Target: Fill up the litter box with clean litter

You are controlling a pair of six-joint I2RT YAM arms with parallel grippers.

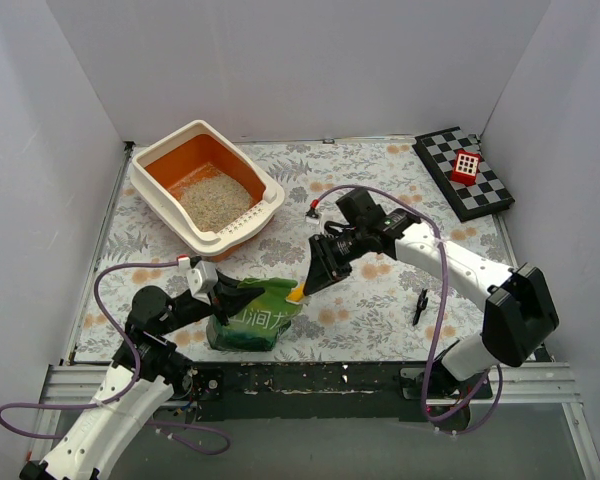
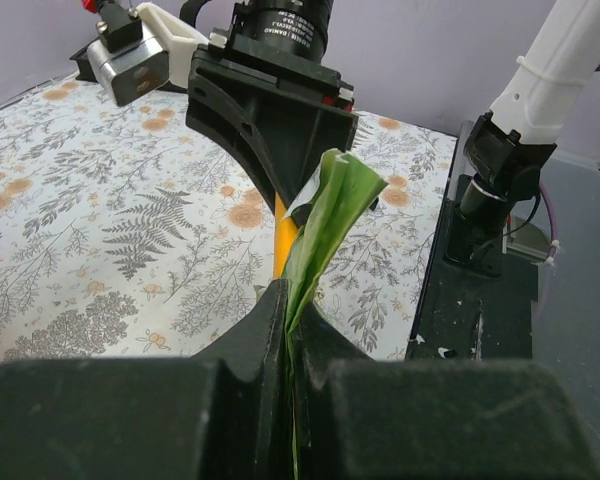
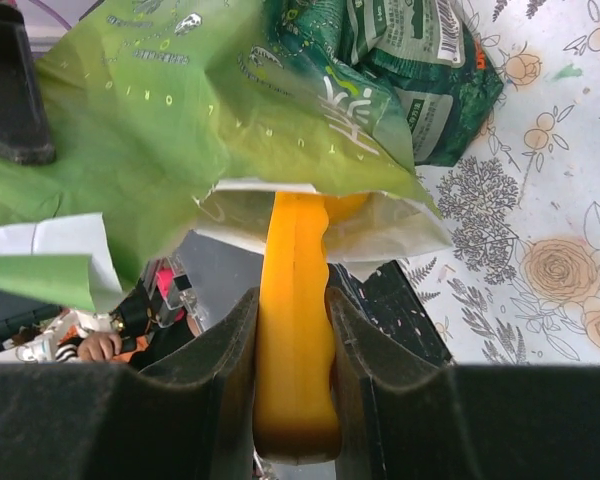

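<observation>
Firstly, left jaws: pressed together on the upper edge of a glossy green plastic bag [image 2: 330, 220], a thin fold of it pinched between them.
Right jaws: partly apart, clamped on the flat handle of a yellow-orange plastic scoop [image 3: 295, 330].
Scoop: its handle runs from the right jaws into the bag's open mouth; its far end is hidden inside.
Bag: stands on the floral-patterned bench [image 1: 380, 300] near the front edge, between the two arms, mouth turned toward the right arm.
Litter box [image 1: 193, 127]: large rectangular plastic tray, cream-white rim and orange basin, at the far left of the bench, well apart from the bag.
Clean litter [image 1: 215, 200]: pale beige granules in a patch on the basin floor, bare orange showing along the far side.
Far right corner: black-and-white chequered board [image 1: 485, 190] with a small red block [image 1: 466, 165] on it.
Right of the bag: small black object [image 1: 419, 305] lying on the bench, too small to identify.
</observation>
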